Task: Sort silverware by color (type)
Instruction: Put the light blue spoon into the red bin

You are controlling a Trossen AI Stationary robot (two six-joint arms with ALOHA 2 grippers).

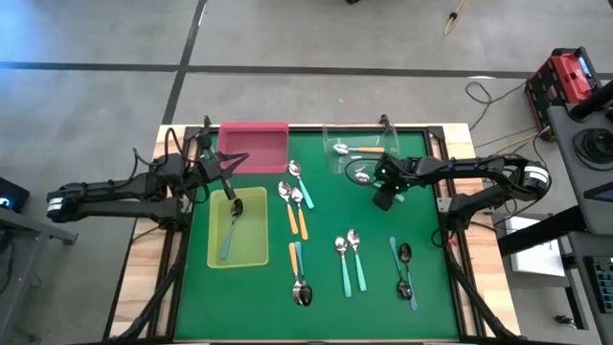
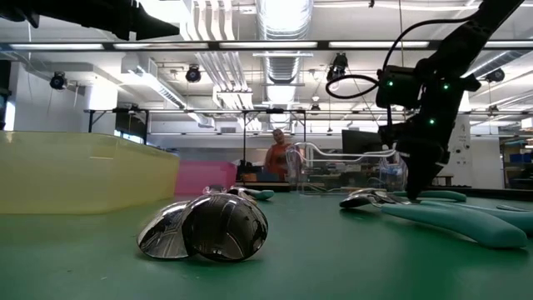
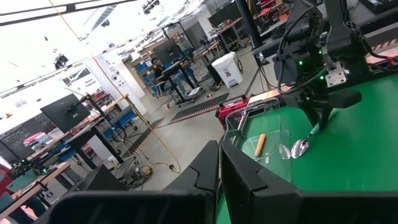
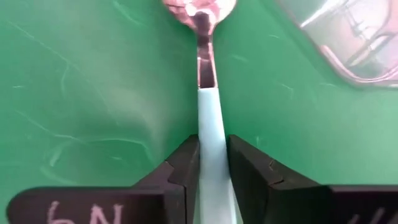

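My right gripper (image 1: 382,195) (image 4: 212,148) is at the near edge of the clear tray (image 1: 331,136), shut on a spoon with a pale blue handle (image 4: 210,118). The spoon's metal bowl (image 1: 362,177) points toward the tray. My left gripper (image 1: 233,165) (image 3: 221,171) is shut and empty, raised over the far end of the yellow-green tray (image 1: 213,257), where one blue-handled spoon (image 1: 231,228) lies. An orange-handled spoon (image 1: 360,149) lies in the clear tray. Several more spoons lie flat on the green mat. My right gripper pinches the spoon's pale blue handle (image 4: 211,163) between its two fingers (image 4: 186,163). The handle runs lengthwise between them, and the metal neck and bowl (image 4: 199,9) stick out past the fingertips. The fingers slant down from the right. I cannot tell whether the bowl touches the mat.
The pink tray (image 1: 254,146) stands at the far edge, left of the clear tray. Loose spoons on the mat are orange ones (image 1: 293,209), an orange and blue pair (image 1: 299,276), teal ones (image 1: 351,261) and blue ones (image 1: 404,274). A person (image 2: 276,160) stands in the room beyond.
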